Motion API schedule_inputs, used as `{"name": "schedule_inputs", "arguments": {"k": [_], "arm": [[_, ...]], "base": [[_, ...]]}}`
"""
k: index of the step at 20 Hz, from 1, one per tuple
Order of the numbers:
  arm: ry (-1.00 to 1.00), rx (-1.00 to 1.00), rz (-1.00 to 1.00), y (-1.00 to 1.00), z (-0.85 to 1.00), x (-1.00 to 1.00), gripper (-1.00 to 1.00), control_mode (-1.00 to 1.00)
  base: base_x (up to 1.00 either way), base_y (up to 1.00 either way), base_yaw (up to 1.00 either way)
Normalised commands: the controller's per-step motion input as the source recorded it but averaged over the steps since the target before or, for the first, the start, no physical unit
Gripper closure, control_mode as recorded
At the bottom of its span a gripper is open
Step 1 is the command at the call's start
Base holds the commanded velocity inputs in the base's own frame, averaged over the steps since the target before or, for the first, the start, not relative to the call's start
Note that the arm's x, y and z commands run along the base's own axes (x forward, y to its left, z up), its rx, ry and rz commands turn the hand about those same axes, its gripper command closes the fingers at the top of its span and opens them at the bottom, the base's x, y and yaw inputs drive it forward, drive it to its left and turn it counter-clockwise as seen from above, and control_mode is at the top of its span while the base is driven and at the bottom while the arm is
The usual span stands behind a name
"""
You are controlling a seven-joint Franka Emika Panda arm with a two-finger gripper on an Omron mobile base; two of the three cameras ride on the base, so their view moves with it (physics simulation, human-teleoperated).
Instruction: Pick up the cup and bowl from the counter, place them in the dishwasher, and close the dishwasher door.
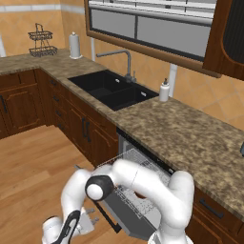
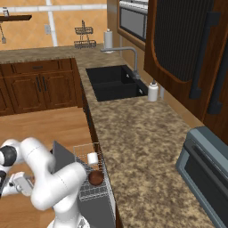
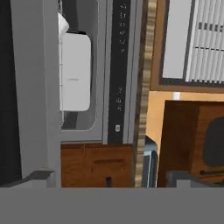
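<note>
In the left base view, lower centre, the flat grey drop-down dishwasher door [image 1: 125,213] hangs open; we judge it stiff, hinged, best pushed near its free edge. In the right base view, the short white cylindrical cup [image 2: 92,157] and glossy reddish-brown bowl [image 2: 95,177] sit in the white wire rack [image 2: 84,153], lower centre. In the hand view, we cannot tell the claw's state.

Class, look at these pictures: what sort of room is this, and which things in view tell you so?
A rendered home kitchen, it seems: a granite counter with a black sink, and an open dishwasher holding a cup and bowl.

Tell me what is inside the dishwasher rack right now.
In the right base view, the white wire rack holds the cup and, nearer the camera, the bowl. The arm covers the rack's left part.
</note>
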Motion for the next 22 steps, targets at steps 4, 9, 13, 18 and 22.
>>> {"name": "schedule_inputs", "arguments": {"k": [4,9,13,18,22], "arm": [[0.07,0.17,0.13,-0.02,-0.56,0.47,-1.0,-1.0],[0.02,0.1,0.12,-0.02,-0.57,0.59,-1.0,-1.0],[0.0,0.02,0.07,-0.03,-0.54,0.66,-1.0,-1.0],[0.0,0.0,0.03,-0.1,-0.56,0.62,-1.0,-1.0],[0.0,-0.06,0.0,-0.32,-0.35,0.45,-1.0,-1.0]], "base": [[0.0,0.0,0.0],[0.0,0.0,0.0],[0.0,0.0,0.0],[0.0,0.0,0.0],[0.0,0.0,0.0]]}}
